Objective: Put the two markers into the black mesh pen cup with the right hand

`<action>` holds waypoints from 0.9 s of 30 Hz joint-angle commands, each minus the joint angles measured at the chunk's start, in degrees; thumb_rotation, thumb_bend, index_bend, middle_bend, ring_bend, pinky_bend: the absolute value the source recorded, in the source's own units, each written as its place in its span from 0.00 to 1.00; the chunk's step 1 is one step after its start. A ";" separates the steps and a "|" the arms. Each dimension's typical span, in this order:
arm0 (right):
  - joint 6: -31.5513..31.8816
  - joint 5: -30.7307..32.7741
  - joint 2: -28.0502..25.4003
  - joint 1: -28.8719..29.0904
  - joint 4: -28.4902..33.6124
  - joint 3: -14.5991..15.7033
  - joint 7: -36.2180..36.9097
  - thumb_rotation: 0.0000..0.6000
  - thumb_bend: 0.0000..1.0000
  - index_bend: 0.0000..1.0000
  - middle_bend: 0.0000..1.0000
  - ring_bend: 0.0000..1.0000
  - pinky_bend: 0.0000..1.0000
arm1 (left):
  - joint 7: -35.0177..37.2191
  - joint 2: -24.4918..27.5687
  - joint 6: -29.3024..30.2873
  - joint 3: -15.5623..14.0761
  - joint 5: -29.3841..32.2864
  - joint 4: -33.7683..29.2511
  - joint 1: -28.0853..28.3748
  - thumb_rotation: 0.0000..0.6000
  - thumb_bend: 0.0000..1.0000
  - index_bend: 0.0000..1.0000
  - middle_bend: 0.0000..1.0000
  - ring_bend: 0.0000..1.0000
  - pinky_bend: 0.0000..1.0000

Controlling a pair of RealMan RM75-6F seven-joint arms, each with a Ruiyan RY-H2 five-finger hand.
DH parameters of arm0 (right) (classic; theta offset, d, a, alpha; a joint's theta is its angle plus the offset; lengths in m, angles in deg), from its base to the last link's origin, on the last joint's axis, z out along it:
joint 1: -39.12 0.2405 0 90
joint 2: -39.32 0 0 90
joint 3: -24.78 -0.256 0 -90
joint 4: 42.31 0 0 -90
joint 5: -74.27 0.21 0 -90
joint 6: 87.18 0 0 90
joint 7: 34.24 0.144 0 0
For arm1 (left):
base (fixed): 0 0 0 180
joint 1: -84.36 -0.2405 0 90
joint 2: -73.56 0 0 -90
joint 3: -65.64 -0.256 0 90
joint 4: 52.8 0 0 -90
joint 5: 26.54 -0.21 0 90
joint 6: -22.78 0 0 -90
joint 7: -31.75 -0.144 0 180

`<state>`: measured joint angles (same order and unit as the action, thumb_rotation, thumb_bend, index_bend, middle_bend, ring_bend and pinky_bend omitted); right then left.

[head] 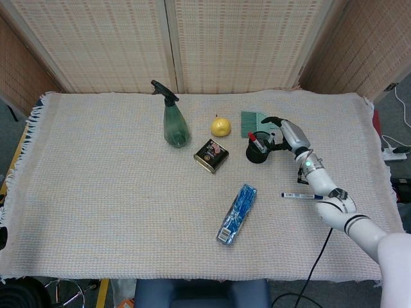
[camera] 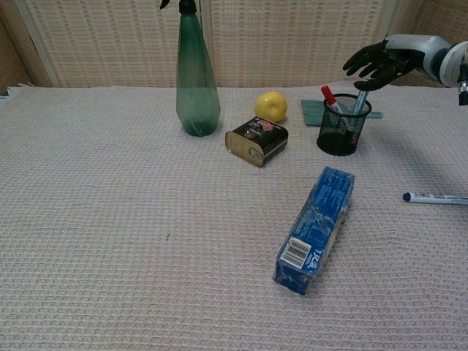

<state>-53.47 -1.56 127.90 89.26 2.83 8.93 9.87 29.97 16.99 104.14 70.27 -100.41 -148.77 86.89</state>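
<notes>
Woven bamboo screens stand behind a table covered with a pale waffle-weave cloth [head: 96, 192], and we look down on it from the head camera and across it from the chest camera.

Toward the far right of the cloth we see the black mesh pen cup [camera: 344, 124] standing upright. Two markers lean inside it: a red-capped marker [camera: 328, 96] tilted to the left, and a teal marker [camera: 360, 102] beside it on the right, both poking above the rim. Our right hand [camera: 378, 60] hovers just above and to the right of the cup, fingers spread apart and holding nothing, its thumb still at the top of the teal marker. We can see only a bit of our left hand, at the left edge of the head view.

A third pen, white with a blue cap [camera: 434, 197], lies flat on the cloth well to the right of the cup, nearer to us.

Behind the cup lies a green brush [head: 250, 122]. To its left sits a yellow lemon [camera: 271, 106], and just in front of that a small dark tin [camera: 256, 142] lying tilted. Farther left a green spray bottle [camera: 197, 80] stands upright. Nearer to us, a blue box [camera: 316, 227] lies lengthwise in the middle of the cloth.
</notes>
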 commanded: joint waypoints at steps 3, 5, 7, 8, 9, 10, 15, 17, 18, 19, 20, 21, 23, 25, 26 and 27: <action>6.47 -1.05 -1.78 -1.31 4.30 -0.66 -1.39 1.00 0.33 0.20 0.14 0.10 0.06 | 0.04 -0.08 -0.05 0.01 0.05 0.20 0.03 1.00 0.50 0.11 0.00 0.00 0.10; 9.38 -1.60 -3.22 -2.09 7.19 -0.99 -1.88 1.00 0.33 0.19 0.14 0.10 0.05 | 0.10 -0.05 0.08 0.02 -0.05 0.15 0.00 1.00 0.50 0.11 0.00 0.00 0.10; 13.82 -3.35 -7.09 -3.68 13.96 -0.82 -4.12 1.00 0.33 0.17 0.14 0.10 0.05 | 0.11 0.01 0.27 -0.03 -0.32 0.00 -0.06 1.00 0.50 0.11 0.00 0.00 0.10; 15.35 -3.92 -8.96 -4.58 17.15 -0.53 -5.75 1.00 0.33 0.17 0.14 0.10 0.05 | 0.10 0.02 0.34 -0.06 -0.43 -0.02 -0.07 1.00 0.50 0.11 0.00 0.00 0.10; 16.81 -4.15 -10.90 -5.63 20.54 -0.30 -7.74 1.00 0.33 0.17 0.14 0.10 0.05 | 0.08 0.06 0.44 -0.11 -0.55 -0.08 -0.12 1.00 0.50 0.11 0.00 0.00 0.10; 18.45 -4.04 -12.78 -6.89 24.15 -0.15 -10.13 1.00 0.33 0.17 0.14 0.10 0.05 | 0.07 0.09 0.55 -0.15 -0.70 -0.13 -0.16 1.00 0.50 0.11 0.00 0.00 0.10; 29.29 -2.46 -22.22 -16.25 44.90 3.74 -34.37 1.00 0.33 0.19 0.14 0.10 0.05 | -0.01 0.17 1.15 -0.27 -1.40 -0.37 -0.32 1.00 0.50 0.11 0.00 0.00 0.10; 34.66 -1.75 -23.13 -20.46 51.25 6.63 -46.64 1.00 0.33 0.20 0.14 0.11 0.05 | -0.11 0.12 1.25 -0.33 -1.62 -0.44 -0.33 1.00 0.50 0.11 0.00 0.00 0.10; 36.53 -1.71 -23.13 -22.03 53.08 8.03 -51.31 1.00 0.33 0.21 0.14 0.11 0.05 | -0.20 0.12 1.26 -0.38 -1.71 -0.49 -0.33 1.00 0.50 0.11 0.00 0.00 0.10; 38.57 -1.28 -22.94 -23.98 54.86 9.72 -56.36 1.00 0.33 0.22 0.14 0.12 0.05 | -0.30 0.13 1.29 -0.45 -1.85 -0.60 -0.33 1.00 0.50 0.11 0.00 0.00 0.10; 39.87 -0.77 -22.59 -25.26 55.71 10.67 -59.14 1.00 0.33 0.23 0.14 0.12 0.05 | -0.37 0.12 1.34 -0.48 -1.96 -0.70 -0.33 1.00 0.50 0.11 0.00 0.00 0.10; 40.77 -0.33 -22.17 -26.31 56.07 11.47 -60.97 1.00 0.33 0.24 0.14 0.12 0.06 | -0.40 0.14 1.42 -0.52 -2.09 -0.80 -0.36 1.00 0.50 0.11 0.00 0.00 0.10; 41.23 0.86 -21.48 -27.96 55.46 12.75 -62.13 1.00 0.33 0.26 0.14 0.13 0.06 | -0.42 0.22 1.70 -0.65 -2.59 -1.06 -0.43 1.00 0.50 0.11 0.00 0.00 0.10; 40.14 2.05 -20.97 -28.73 53.70 13.65 -62.13 1.00 0.33 0.27 0.14 0.14 0.07 | -0.37 0.37 2.14 -0.71 -3.05 -1.35 -0.57 1.00 0.50 0.11 0.00 0.00 0.10; 39.53 2.34 -20.84 -28.88 52.85 14.05 -62.45 1.00 0.33 0.26 0.14 0.14 0.07 | -0.33 0.46 2.37 -0.74 -3.21 -1.49 -0.67 1.00 0.50 0.11 0.00 0.00 0.10; 38.69 2.72 -20.65 -28.96 51.72 14.52 -63.19 1.00 0.33 0.24 0.14 0.14 0.07 | -0.28 0.58 2.75 -0.74 -3.45 -1.70 -0.80 1.00 0.50 0.11 0.00 0.00 0.10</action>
<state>-16.33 -0.96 108.04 63.75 53.76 20.02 -50.32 29.64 17.45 106.63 69.55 -103.67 -150.29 86.22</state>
